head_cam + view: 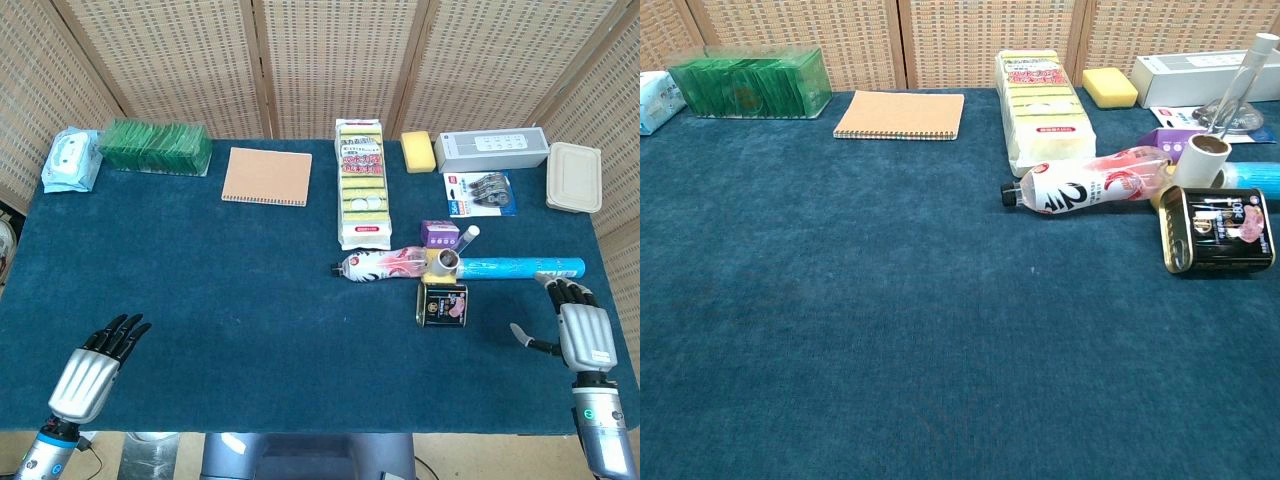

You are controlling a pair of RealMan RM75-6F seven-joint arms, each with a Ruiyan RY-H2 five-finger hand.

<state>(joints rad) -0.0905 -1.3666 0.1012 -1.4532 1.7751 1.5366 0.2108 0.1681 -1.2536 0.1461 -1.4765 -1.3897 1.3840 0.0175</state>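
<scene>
My left hand (97,362) hovers over the near left corner of the blue table (200,290), fingers spread, holding nothing. My right hand (578,325) is at the near right edge, fingers apart and empty, just below the end of a long blue tube (520,267). A black tin (442,303) (1218,229) lies left of that hand. A pink bottle (380,265) (1095,183) lies on its side beside a white roll (446,261) (1200,160). Neither hand shows in the chest view.
Along the back stand a wipes pack (71,158), green box (155,146), tan notebook (266,176), sponge pack (362,185), yellow sponge (418,150), grey box (492,149), tape pack (482,192) and beige lidded container (574,176). A small purple box (439,233) sits by the roll.
</scene>
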